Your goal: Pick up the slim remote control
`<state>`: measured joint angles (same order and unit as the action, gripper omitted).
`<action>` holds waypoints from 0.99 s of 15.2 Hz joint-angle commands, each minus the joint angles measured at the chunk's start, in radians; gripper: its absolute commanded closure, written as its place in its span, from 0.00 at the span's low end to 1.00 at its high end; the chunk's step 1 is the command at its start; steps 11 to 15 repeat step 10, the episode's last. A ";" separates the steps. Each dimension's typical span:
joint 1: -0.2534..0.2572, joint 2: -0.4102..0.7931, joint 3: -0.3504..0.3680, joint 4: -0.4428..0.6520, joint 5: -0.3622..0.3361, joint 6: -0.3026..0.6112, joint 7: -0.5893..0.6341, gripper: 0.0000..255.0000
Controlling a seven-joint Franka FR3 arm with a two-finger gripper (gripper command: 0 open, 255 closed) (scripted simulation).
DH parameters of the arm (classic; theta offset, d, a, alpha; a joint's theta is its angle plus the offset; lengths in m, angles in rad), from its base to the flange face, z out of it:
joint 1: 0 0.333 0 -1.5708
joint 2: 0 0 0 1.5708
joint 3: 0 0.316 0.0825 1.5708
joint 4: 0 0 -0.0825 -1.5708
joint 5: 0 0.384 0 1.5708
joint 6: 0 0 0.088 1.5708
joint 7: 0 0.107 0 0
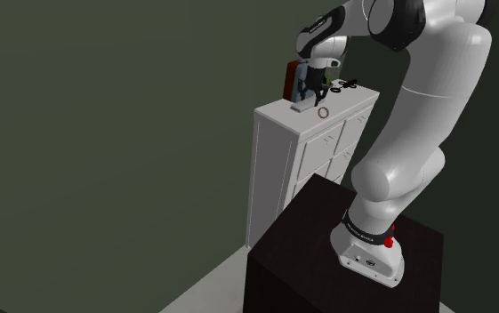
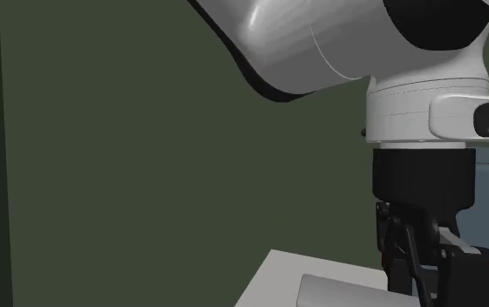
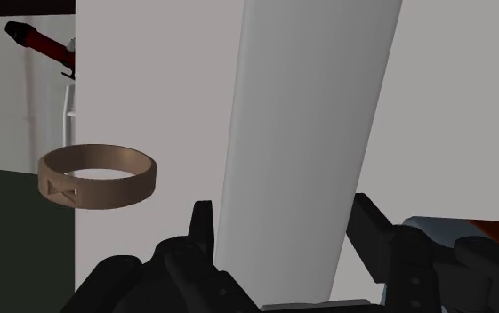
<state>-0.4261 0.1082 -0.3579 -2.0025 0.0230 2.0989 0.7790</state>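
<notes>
The slim remote is a long, plain pale grey bar that runs straight out from my gripper. The two black fingers are open on either side of it, so the gripper is not shut on it. In the shoulder view the gripper hangs over the middle of the white cabinet top, with the grey remote below it. I cannot tell whether the remote touches the top. In the second exterior view the gripper stands above a rounded grey end of the remote.
A brown ring lies on the white cabinet close to the remote. A dark red-brown block stands behind the gripper and small black items lie further right. The dark stand is below.
</notes>
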 commanded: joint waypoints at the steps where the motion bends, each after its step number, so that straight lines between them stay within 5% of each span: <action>1: 0.000 -0.012 -0.001 0.015 -0.005 -0.026 0.002 1.00; 15: 0.002 -0.042 -0.001 0.078 -0.017 -0.117 0.009 1.00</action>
